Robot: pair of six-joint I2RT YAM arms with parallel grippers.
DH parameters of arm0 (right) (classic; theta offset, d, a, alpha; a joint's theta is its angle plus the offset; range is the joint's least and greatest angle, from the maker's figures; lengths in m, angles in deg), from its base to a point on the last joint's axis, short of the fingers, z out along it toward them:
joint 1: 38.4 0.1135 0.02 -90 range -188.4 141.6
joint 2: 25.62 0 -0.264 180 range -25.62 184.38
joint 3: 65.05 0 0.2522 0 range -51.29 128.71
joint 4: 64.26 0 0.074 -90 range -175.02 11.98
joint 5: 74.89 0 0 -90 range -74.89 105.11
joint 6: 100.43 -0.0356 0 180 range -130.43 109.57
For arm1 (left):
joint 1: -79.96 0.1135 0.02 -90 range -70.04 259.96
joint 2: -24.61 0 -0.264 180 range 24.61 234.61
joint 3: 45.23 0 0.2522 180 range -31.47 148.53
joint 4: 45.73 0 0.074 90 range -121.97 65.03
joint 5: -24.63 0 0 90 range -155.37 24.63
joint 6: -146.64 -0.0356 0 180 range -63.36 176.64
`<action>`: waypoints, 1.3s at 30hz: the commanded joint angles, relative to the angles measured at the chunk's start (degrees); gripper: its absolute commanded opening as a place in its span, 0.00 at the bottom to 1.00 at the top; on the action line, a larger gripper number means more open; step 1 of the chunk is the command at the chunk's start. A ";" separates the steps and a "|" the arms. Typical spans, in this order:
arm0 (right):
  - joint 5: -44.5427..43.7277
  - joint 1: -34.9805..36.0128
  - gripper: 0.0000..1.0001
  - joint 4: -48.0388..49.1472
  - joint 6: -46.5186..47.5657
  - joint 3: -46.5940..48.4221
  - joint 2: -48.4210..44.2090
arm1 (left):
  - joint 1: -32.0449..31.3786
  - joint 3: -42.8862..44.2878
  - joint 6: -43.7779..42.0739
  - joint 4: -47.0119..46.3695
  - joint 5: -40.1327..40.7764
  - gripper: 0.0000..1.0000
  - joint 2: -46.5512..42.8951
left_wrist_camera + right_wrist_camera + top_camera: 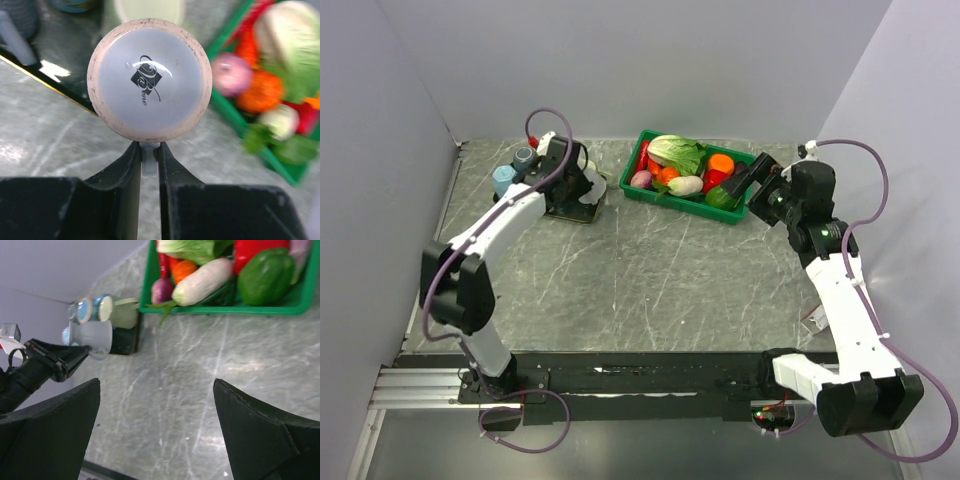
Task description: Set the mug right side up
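The left arm stretches toward the far-left corner, its left gripper (149, 150) clamped on the handle of the mug (150, 80), base facing the wrist. The green basket (672, 197) sits near along the far edge. The right gripper (156, 385) hangs spread apart over the basket's right end. The bench (650, 290) runs on to the near edge.

Soft, even overhead light, white glare on the mug (150, 80), green tray (235, 122) behind blurred, pale sheen on the table (220, 440), faint shadows
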 commanded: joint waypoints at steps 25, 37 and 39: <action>8.48 20.91 0.88 40.24 -34.69 -7.81 10.71 | 0.05 -10.26 27.56 -31.21 -33.68 0.01 -21.32; -2.07 29.34 0.88 47.42 -31.52 0.02 18.53 | -0.57 -11.05 34.78 -41.87 -35.27 0.01 -21.77; -4.00 29.70 0.87 49.82 -31.44 -0.59 18.53 | -0.57 -11.67 35.48 -42.74 -35.53 0.01 -22.03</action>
